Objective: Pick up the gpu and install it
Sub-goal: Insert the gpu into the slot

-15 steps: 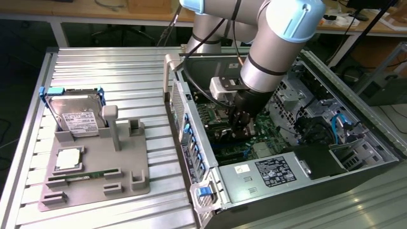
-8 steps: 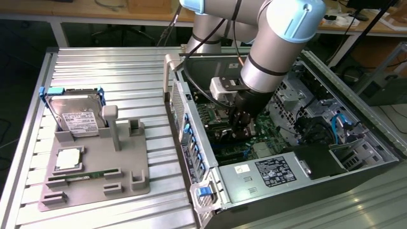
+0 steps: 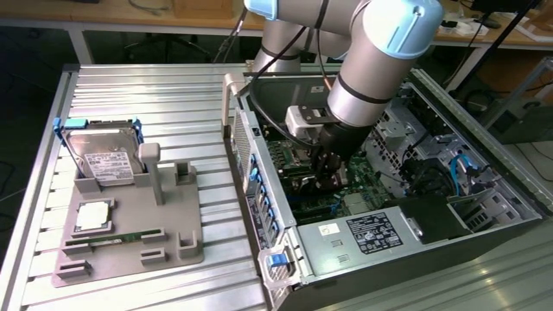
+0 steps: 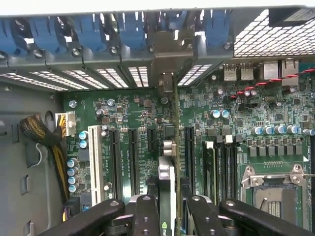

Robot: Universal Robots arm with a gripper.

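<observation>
My gripper reaches down inside the open computer case, just above the green motherboard. In the wrist view the gpu stands edge-on between the two black fingers, and the gripper is shut on it. The card runs upright over the motherboard's expansion slots. Its metal bracket end sits against the rear slot panel, below the blue latches. I cannot tell whether its lower edge is seated in a slot.
A grey fixture tray lies on the ribbed table at the exterior view's left, carrying a hard drive in a blue frame, a processor and a green memory stick. Inside the case are a CPU socket, cables and a power supply.
</observation>
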